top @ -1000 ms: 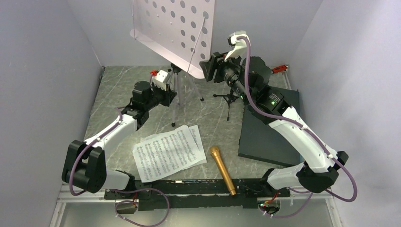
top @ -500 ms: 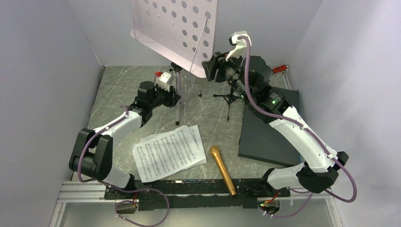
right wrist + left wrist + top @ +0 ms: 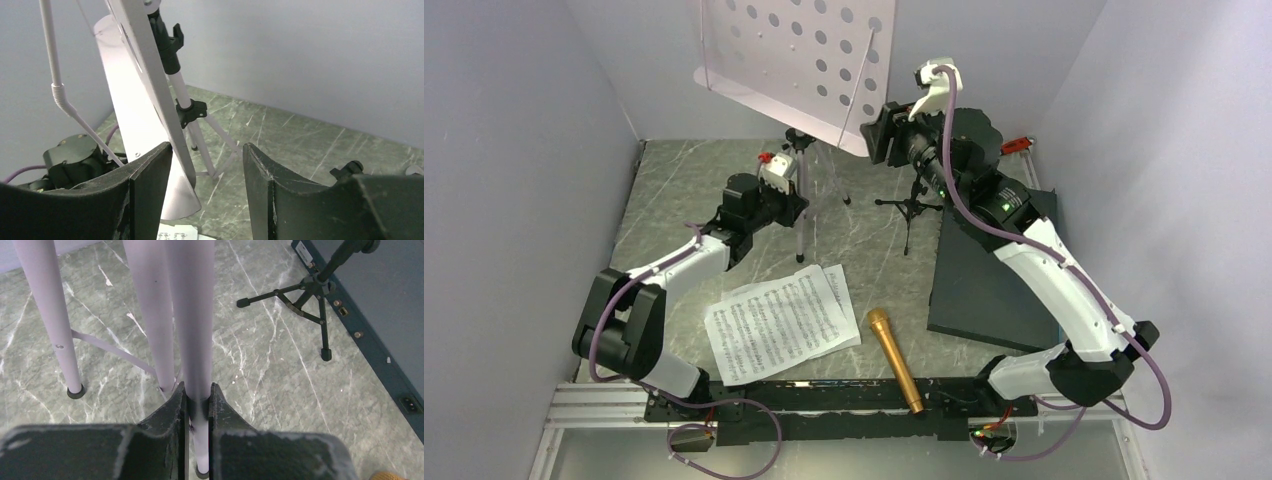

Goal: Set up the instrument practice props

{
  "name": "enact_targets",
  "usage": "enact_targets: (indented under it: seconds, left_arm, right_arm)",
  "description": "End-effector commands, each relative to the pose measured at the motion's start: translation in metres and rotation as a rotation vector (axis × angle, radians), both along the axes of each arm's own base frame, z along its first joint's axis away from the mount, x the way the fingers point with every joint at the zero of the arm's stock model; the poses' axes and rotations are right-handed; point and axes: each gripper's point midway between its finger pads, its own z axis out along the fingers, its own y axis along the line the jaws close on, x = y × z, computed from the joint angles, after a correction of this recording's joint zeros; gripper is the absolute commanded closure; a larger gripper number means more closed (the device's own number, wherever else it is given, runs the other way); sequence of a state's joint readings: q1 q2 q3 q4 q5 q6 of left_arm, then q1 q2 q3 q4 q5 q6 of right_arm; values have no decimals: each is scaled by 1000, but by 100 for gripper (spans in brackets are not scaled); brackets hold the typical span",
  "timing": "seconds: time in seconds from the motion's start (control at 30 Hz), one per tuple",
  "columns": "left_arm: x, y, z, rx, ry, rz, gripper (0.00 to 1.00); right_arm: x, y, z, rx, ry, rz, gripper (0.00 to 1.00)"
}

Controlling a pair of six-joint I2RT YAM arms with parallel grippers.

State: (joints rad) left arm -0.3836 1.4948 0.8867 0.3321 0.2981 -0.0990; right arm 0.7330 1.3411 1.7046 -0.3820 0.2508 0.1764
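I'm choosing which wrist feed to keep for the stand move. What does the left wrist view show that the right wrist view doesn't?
Only the left wrist: the left hand shut on a leg of the music stand, plus the black mic stand and the dark slab. Only the right wrist: the stand's desk, a black clamp on its pole, and the open right hand. Both: lilac tripod legs on the marble table.

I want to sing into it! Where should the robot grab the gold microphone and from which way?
Probably the slim handle of the gold microphone, about midway, coming straight down from above. It lies flat on the table, so only its top and sides are free, and the handle is narrower than the rounded head, so it is easier to pinch across.
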Motion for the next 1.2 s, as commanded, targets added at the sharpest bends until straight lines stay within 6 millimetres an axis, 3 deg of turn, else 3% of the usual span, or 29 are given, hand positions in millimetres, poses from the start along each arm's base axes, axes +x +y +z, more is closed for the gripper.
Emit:
enact_targets:
  seconds: [0.0, 0.33, 0.6, 0.97, 1.17]
  left_arm:
    - [-3, -1, 26, -10, -88, 66, 97]
    - [-11, -14, 15, -40, -70, 232, 97]
    - [-9, -39, 5, -28, -63, 303, 97]
    - [-5, -41, -9, -71, -11, 385, 97]
    - [-4, -41, -11, -103, 17, 430, 97]
  right_arm:
    - [18, -17, 4, 1, -1, -41, 43]
    - [56, -32, -10, -25, 22, -44, 43]
    - [79, -39, -19, -17, 47, -20, 42]
    - [76, -61, -22, -7, 52, -45, 37]
    - [62, -76, -15, 18, 46, -77, 26]
